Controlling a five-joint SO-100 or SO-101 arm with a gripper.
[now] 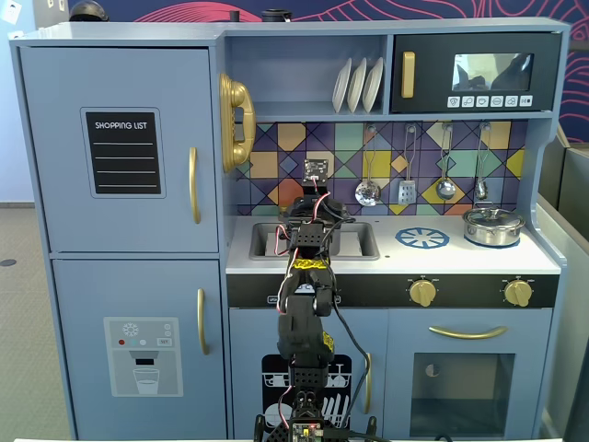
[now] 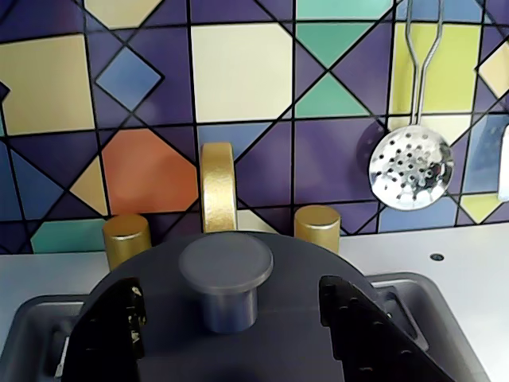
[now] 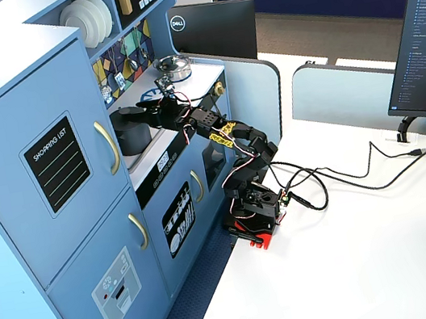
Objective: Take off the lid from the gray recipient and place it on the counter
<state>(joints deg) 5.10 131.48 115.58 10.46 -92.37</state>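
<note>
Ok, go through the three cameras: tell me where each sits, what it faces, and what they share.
A fixed view: straight in front of the toy kitchen, facing it; the arm rises mid-frame.
Wrist view: on the gripper, facing the backsplash over the lid; both fingers show.
A fixed view: high off to the side, looking down at kitchen and desk; whole arm shows.
Shared: the silver pot in both fixed views.

Lid [image 2: 238, 318] before faucet [image 2: 218, 187]; skimmer [image 2: 410, 169] right.

The lid [image 2: 262, 318] is cut off by the wrist view's lower edge, and the gray recipient [image 3: 132, 134] is largely hidden by the arm — in one fixed view only.
</note>
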